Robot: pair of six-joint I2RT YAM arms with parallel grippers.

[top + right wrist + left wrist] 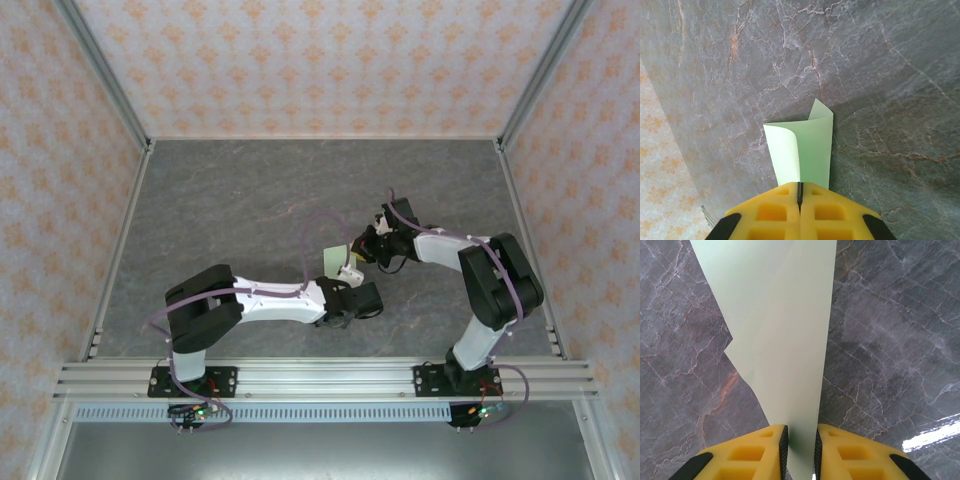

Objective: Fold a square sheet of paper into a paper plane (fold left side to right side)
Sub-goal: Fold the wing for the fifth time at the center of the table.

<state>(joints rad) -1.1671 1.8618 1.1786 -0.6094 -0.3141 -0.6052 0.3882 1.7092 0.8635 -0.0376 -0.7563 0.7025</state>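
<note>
counted over the grey marbled desk (230, 200): one square sheet of paper (334, 260), pale green and unmarked, and two grippers meeting at it. found near the middle of the desk, slightly toward the near edge, well apart from every corner; cannot tell whether touching the stone or lifted off it. pinched at one edge by the right gripper (366, 250), clenched on it. seen from the right wrist, right gripper (800, 192) with both yellow fingers (775, 210) pressed together, no gap, and the sheet (812, 150) curling out in a loose roll. straddled at another edge by the left gripper (349, 272), released rather than clamped. seen from the left wrist, left gripper (801, 445) with two fingers (760, 452) a narrow gap apart, the sheet (785, 340) running through that gap, one layer overlapping another on a slant.
</note>
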